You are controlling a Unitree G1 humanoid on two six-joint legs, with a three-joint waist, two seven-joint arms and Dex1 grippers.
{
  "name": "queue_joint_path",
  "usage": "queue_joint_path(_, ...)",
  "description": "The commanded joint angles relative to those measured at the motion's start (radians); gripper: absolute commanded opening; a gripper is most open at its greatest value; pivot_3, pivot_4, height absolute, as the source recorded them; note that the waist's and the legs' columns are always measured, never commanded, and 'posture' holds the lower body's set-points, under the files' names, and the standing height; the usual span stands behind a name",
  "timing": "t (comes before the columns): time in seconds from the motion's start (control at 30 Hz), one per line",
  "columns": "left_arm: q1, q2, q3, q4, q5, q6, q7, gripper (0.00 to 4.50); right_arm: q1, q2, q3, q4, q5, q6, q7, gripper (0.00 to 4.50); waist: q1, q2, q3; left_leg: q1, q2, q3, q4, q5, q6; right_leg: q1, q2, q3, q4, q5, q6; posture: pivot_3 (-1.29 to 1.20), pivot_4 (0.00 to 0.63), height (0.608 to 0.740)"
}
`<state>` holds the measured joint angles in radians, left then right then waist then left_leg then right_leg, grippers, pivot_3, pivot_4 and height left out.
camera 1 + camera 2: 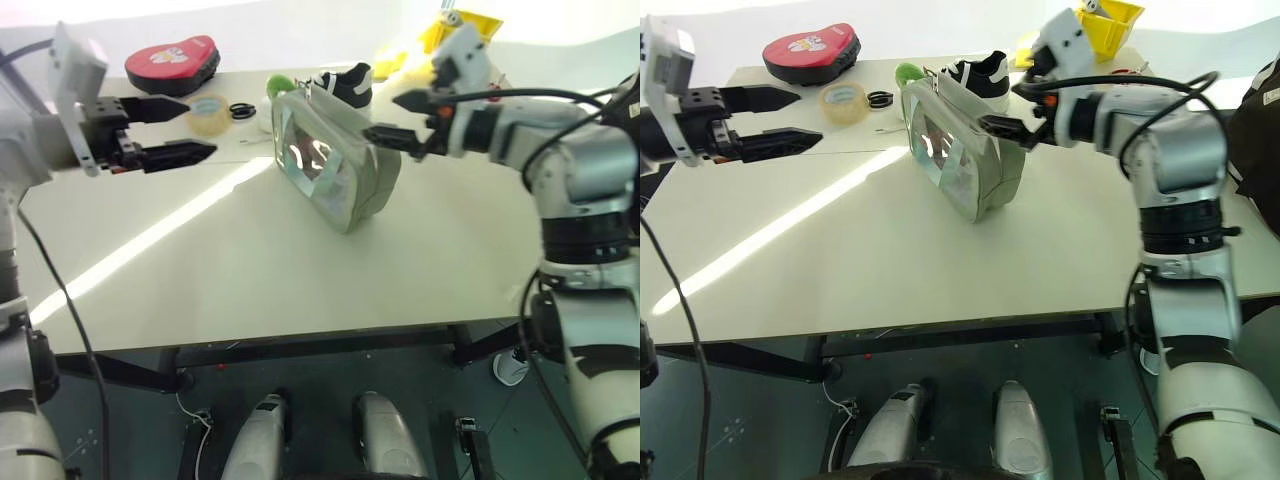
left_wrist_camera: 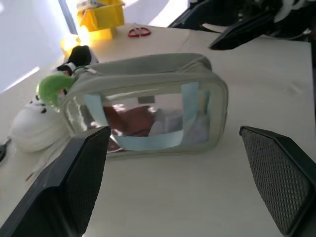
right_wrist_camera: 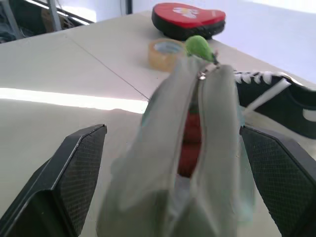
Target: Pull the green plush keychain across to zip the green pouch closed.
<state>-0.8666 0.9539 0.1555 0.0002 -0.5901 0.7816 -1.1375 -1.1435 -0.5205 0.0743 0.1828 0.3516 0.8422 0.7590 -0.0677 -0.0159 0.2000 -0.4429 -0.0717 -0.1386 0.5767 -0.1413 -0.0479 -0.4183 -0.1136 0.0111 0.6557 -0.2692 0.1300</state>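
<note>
We hold both claws wide: left claw (image 1: 172, 128) apart from the grey-green pouch (image 1: 335, 160), right claw (image 1: 395, 118) beside its unzipped top, green plush keychain (image 3: 199, 47) untouched.

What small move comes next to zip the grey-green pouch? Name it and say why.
Probably close the right pincer on the near end of the grey-green pouch to steady it. Both pincers stand open and hold nothing, the zipper gapes, and the green plush keychain sits at the far end, untouched.

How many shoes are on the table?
1: a black sneaker with a white sole and laces sits on the table's far side, just behind the grey-green pouch. The pouch may hide part of it, and more shoes could be out of view.
</note>
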Motion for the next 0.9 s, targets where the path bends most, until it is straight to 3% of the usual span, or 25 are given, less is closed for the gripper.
queue_joint_path(0.03, -0.016, 0.009, 0.013, -0.115, -0.057, 0.036, 0.002, 4.46, -0.047, 0.063, 0.017, 0.016, -0.026, -0.028, -0.039, 4.5, 0.0, 0.0, 0.0, 0.0, 0.0, 0.0, 0.0, 0.0, 0.0, 0.0, 0.0, 0.0, 0.0, 0.0, 0.0, 0.0, 0.15, 0.74)
queue_joint_path(0.37, 0.065, 0.025, 0.039, -0.223, -0.074, 0.046, 0.052, 4.46, -0.063, 0.145, 0.146, 0.239, -0.17, -0.234, 0.013, 4.5, -0.001, 0.0, 0.0, 0.001, 0.0, 0.0, 0.001, 0.001, -0.001, -0.001, 0.001, 0.001, 0.005, 0.0, 0.0, 0.0, 0.15, 0.74)
queue_joint_path(0.47, 0.087, 0.044, 0.053, -0.233, -0.072, 0.045, 0.06, 4.5, -0.077, 0.161, 0.146, 0.283, -0.185, -0.267, 0.038, 3.59, -0.003, 0.0, 0.0, 0.001, 0.0, 0.0, 0.001, 0.001, -0.001, -0.002, 0.001, 0.002, 0.006, 0.0, 0.0, 0.0, 0.15, 0.74)
queue_joint_path(0.7, 0.121, 0.058, 0.108, -0.216, -0.083, 0.051, 0.111, 4.5, -0.082, 0.14, 0.147, 0.315, -0.224, -0.437, 0.148, 0.18, -0.002, 0.0, 0.0, 0.001, 0.0, 0.0, 0.001, 0.001, -0.001, -0.003, 0.002, 0.002, 0.007, 0.0, 0.0, 0.0, 0.15, 0.74)
queue_joint_path(0.9, 0.21, 0.095, 0.183, -0.145, -0.062, 0.028, 0.126, 4.5, -0.068, 0.024, 0.136, 0.345, -0.2, -0.796, 0.48, 0.02, -0.004, 0.0, 0.0, 0.001, 0.0, 0.001, 0.001, 0.001, -0.001, -0.004, 0.002, 0.003, 0.007, 0.0, 0.0, 0.0, 0.15, 0.74)
